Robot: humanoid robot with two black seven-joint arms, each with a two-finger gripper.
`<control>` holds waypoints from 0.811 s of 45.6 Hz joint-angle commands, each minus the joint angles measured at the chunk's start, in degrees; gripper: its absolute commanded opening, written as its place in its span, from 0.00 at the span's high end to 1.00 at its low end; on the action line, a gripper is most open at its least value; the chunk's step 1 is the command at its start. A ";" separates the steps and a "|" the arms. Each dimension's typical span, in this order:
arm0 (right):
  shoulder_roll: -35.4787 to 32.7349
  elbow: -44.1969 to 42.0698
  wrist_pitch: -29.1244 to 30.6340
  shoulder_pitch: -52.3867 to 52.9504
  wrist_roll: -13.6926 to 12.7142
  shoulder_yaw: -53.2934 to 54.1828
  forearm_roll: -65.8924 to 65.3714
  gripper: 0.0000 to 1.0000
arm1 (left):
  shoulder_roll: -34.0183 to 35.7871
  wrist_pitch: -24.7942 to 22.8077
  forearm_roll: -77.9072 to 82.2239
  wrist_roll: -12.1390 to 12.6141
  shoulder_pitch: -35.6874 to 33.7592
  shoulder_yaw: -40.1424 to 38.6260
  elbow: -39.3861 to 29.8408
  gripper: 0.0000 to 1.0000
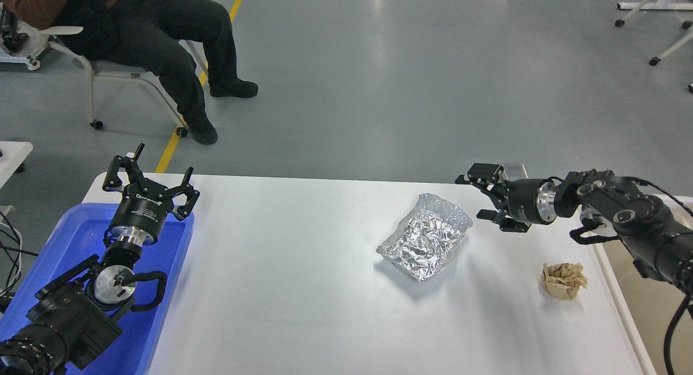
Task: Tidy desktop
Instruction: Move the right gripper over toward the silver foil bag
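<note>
The white desktop (281, 288) fills the middle of the head view. A crumpled silver foil bag (425, 236) lies on it right of centre. A crumpled brown paper wad (564, 281) lies near the right edge. My right gripper (476, 197) is open and empty, well above the desktop, just right of the foil bag and pointing left at it. My left gripper (149, 177) is open and empty, held above the far end of the blue tray (70, 245) at the left.
A cream-white bin (628, 310) stands off the desktop's right edge. A seated person (157, 34) on a wheeled chair is beyond the far left corner. Cables hang at the far left.
</note>
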 commanded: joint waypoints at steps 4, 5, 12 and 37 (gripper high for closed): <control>0.37 3.34 -15.45 -1.25 3.44 -10.06 -6.94 0.00 | 0.00 0.00 0.00 0.00 -0.01 0.00 0.00 0.00; 0.45 3.34 -15.98 -1.42 3.53 -10.68 -6.94 0.00 | 0.00 0.00 -0.08 0.00 -0.01 0.00 0.00 0.00; 1.51 3.25 -21.16 -3.00 3.62 -13.14 -6.94 0.00 | 0.00 0.00 -0.08 0.00 -0.01 0.00 0.00 0.00; 6.78 3.16 -28.20 -6.08 3.71 -16.04 -7.03 0.00 | 0.00 0.00 0.00 0.00 -0.01 0.00 0.00 0.00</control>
